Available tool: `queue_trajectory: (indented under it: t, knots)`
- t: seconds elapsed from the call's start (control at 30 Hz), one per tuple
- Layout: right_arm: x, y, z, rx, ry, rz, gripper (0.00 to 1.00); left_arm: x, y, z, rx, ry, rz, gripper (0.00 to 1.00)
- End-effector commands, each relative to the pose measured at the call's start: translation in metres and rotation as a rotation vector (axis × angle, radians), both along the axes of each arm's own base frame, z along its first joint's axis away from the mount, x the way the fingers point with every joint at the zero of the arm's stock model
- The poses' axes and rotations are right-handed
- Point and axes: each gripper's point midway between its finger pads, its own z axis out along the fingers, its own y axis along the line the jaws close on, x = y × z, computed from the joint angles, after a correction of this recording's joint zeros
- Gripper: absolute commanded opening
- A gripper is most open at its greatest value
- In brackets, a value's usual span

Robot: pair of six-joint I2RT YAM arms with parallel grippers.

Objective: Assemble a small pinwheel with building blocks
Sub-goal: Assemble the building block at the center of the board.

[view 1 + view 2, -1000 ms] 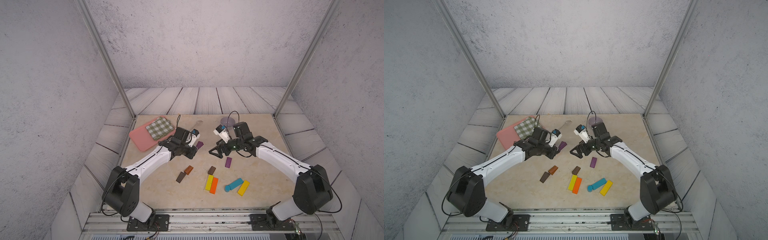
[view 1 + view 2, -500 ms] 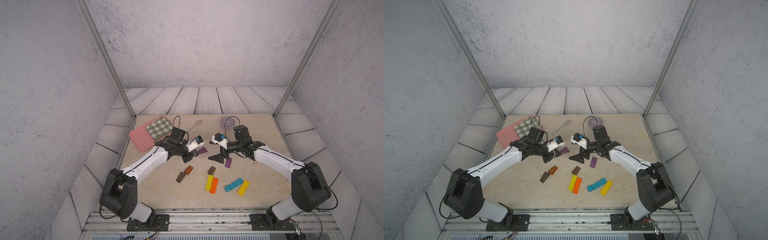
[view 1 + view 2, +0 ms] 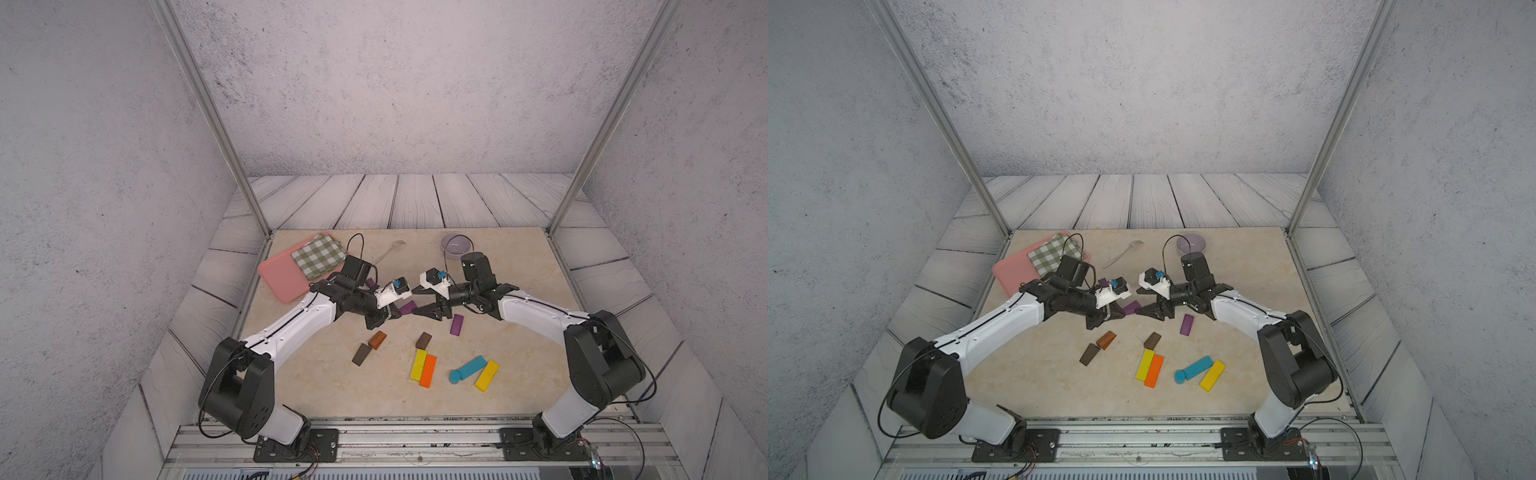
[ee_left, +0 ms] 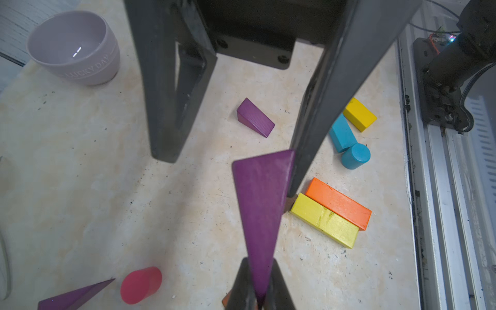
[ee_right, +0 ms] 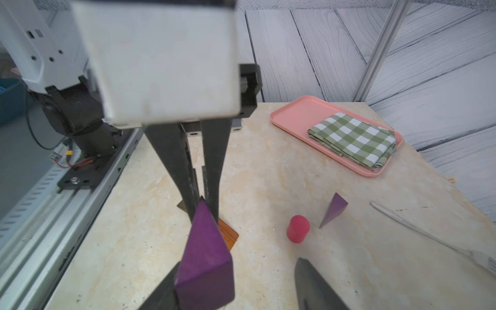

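Left wrist view: the table (image 4: 94,174) is strewn with blocks around its middle, so I'm doing the hand-over in the air there. The pink tray (image 3: 282,278) sits at the far left corner, out of play. The left gripper (image 4: 259,279) is clenched on the thin tip of the held purple wedge (image 4: 261,204), which leaves the thick end free. The right gripper (image 5: 237,265) is spread around that thick end, one finger touching, the other apart, no grasp yet. Likely a regrasp so the wedge can go down as a blade. The yellow bar (image 4: 324,220) and orange bar (image 4: 338,202) lie touching near the table's arm-base edge. The brown wedges (image 3: 377,340) are loose mid-table. The pink cylinder (image 5: 298,228) stands just beside a spare purple wedge (image 5: 334,209), probably the hub.
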Motion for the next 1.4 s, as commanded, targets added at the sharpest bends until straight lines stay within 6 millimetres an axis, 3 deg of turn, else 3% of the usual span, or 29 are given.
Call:
queue_trajectory:
  t: [0.0, 0.13, 0.3, 0.4, 0.53, 0.6, 0.7, 0.77, 0.93, 1.03, 1.1, 1.23, 1.37]
  knots:
    - [-0.005, 0.007, -0.001, 0.029, 0.021, 0.056, 0.59, -0.005, -0.003, 0.0, 0.008, 0.04, -0.033, 0.0]
    - [-0.01, 0.009, -0.004, 0.025, 0.035, 0.091, 0.49, -0.005, -0.002, -0.003, 0.022, 0.047, -0.035, 0.0]
    - [-0.012, 0.01, -0.006, 0.014, 0.053, 0.113, 0.28, -0.002, -0.001, -0.004, 0.039, 0.055, -0.016, 0.0]
    - [-0.014, 0.01, -0.009, 0.002, 0.061, 0.123, 0.22, 0.001, 0.0, 0.001, 0.033, 0.039, 0.004, 0.0]
    - [-0.008, 0.009, -0.012, -0.019, 0.069, 0.083, 0.17, 0.012, 0.003, 0.006, 0.028, 0.011, 0.077, 0.36]
    - [0.003, 0.008, -0.018, -0.039, 0.055, 0.008, 0.13, 0.019, 0.006, 0.01, 0.023, 0.003, 0.14, 0.45]
    - [0.04, -0.001, -0.035, -0.082, 0.002, -0.221, 0.12, 0.034, 0.014, 0.023, -0.027, -0.036, 0.298, 0.61]
    - [0.07, -0.008, -0.044, -0.085, 0.023, -0.407, 0.12, 0.044, 0.027, 0.029, -0.089, -0.064, 0.453, 0.71]
    - [0.094, 0.01, -0.054, -0.002, 0.067, -0.499, 0.12, 0.069, 0.084, 0.033, -0.184, -0.14, 0.857, 0.96]
    - [0.107, 0.026, -0.065, -0.003, 0.106, -0.509, 0.12, 0.073, 0.11, 0.025, -0.136, -0.126, 0.973, 0.96]
    - [0.119, 0.026, -0.065, 0.003, 0.15, -0.57, 0.13, 0.075, 0.123, 0.021, -0.114, -0.107, 1.038, 0.96]
    - [0.124, 0.026, -0.06, 0.029, 0.357, -0.694, 0.13, 0.074, 0.12, 0.019, -0.13, -0.081, 1.02, 0.96]
    - [0.115, 0.027, -0.089, 0.013, 0.518, -0.816, 0.15, 0.074, 0.115, 0.014, -0.15, -0.072, 1.005, 0.96]
